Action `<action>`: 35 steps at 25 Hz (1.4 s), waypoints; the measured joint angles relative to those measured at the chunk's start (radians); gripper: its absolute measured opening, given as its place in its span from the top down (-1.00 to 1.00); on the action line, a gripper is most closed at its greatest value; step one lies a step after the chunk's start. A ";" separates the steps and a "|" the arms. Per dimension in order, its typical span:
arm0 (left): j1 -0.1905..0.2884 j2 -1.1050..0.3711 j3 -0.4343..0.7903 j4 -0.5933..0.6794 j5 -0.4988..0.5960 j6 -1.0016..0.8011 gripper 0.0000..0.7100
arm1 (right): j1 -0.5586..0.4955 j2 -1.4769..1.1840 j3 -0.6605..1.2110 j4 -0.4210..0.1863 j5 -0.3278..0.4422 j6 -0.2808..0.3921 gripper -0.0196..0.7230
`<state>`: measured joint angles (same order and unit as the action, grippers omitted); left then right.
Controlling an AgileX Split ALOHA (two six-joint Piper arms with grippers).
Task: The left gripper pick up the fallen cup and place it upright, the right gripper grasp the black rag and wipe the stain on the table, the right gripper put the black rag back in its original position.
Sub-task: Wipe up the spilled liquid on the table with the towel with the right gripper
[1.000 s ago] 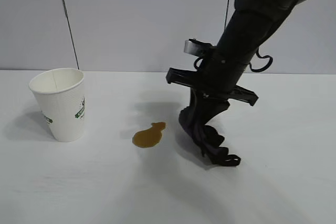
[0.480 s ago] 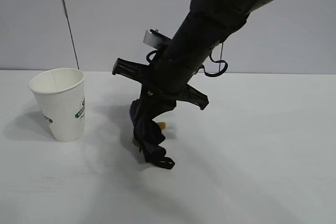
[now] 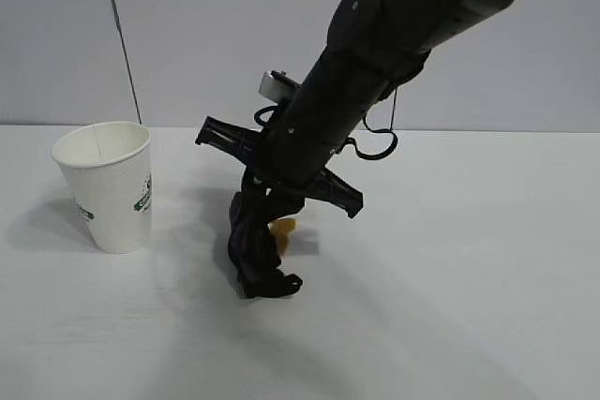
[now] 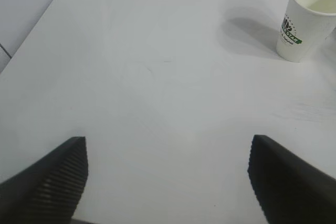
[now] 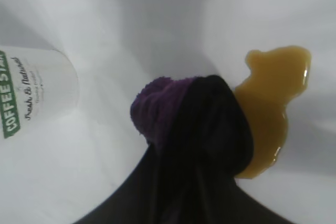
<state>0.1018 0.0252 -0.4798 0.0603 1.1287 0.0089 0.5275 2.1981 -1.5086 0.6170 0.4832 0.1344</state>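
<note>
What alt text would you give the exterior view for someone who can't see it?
The right gripper, reaching down from upper right, presses the black rag onto the stain on the table, part of it showing amber. The cup stands upright at left.

Grey panelled wall (image 3: 206,35) behind, dark vertical seams.

cup (image 3: 108,185) upright on table (image 3: 487,259), left of rag (image 3: 255,250) overlapping stain (image 3: 281,229)

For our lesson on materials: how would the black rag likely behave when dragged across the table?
The black rag hangs bunched from the right gripper, so it is probably floppy and light. Its soft pile should soak the stain rather than push it.
</note>
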 joint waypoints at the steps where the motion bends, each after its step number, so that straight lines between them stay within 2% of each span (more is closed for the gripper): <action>1: 0.000 0.000 0.000 0.000 0.000 0.000 -0.69 | 0.000 0.002 0.000 0.011 -0.009 0.000 0.75; 4: 0.000 0.000 0.000 -0.001 0.000 0.000 -0.69 | 0.001 0.013 0.000 0.040 -0.026 0.000 0.75; 8: 0.000 0.000 0.000 -0.001 0.000 0.000 -0.69 | 0.009 0.031 0.000 0.040 -0.042 0.000 0.75; 16: 0.000 0.000 0.000 -0.001 0.000 0.000 -0.69 | 0.012 0.039 0.000 -0.006 -0.045 0.000 0.75; 23: 0.000 0.000 0.000 -0.002 0.000 0.000 -0.69 | 0.001 0.039 0.000 -0.049 -0.002 0.000 0.75; 29: 0.000 0.000 0.000 -0.002 0.000 0.000 -0.69 | -0.028 0.038 0.000 -0.055 0.025 0.000 0.75; 35: 0.000 0.000 0.000 -0.002 0.000 0.000 -0.69 | -0.066 0.019 0.000 -0.121 0.044 0.000 0.75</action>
<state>0.1018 0.0252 -0.4798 0.0584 1.1287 0.0089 0.4615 2.2173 -1.5086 0.4960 0.5274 0.1344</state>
